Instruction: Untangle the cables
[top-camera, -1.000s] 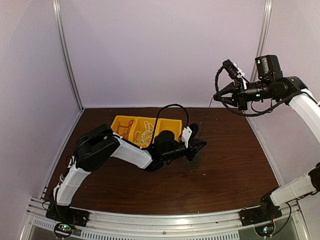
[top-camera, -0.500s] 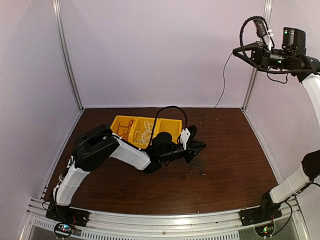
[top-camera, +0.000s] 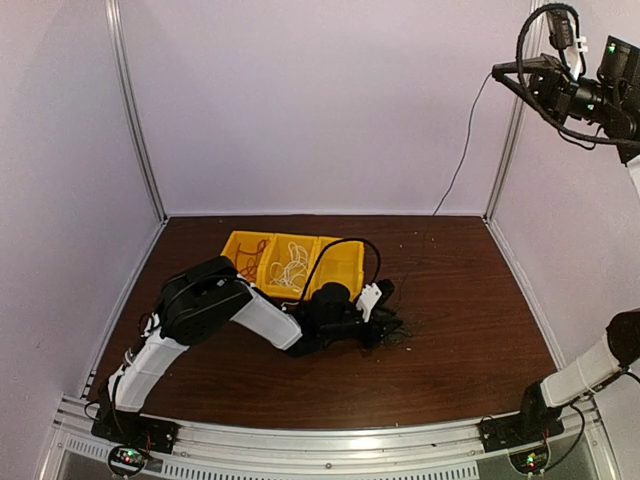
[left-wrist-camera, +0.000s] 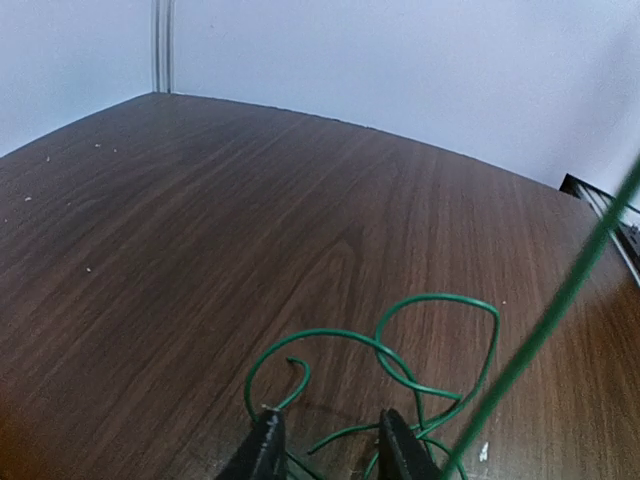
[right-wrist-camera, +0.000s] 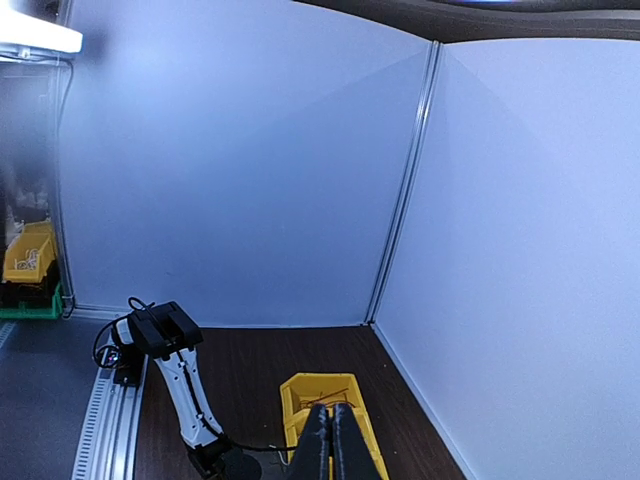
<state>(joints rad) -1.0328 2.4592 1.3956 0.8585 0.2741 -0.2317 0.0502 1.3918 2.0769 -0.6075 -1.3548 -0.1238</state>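
Green cable (left-wrist-camera: 556, 300), seemingly the last one, is stretching from beside the yellow bin (top-camera: 343, 266) to the right gripper (top-camera: 498, 72) clenching it; left gripper (left-wrist-camera: 330, 445) is gaping; red cable (top-camera: 248, 258) and white cable (top-camera: 290, 266) are lying inside the bin.

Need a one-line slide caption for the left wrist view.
Left tool, fingers parted, low over the wooden table with green cable loops ahead and one strand rising right.

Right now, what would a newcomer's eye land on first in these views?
The right gripper, shut and raised high at top right, holds a dark green cable stretched up from the table. Its curly end lies between the parted jaws of the left gripper, low at the table's middle. Behind sits a yellow bin with a red cable and a white cable.
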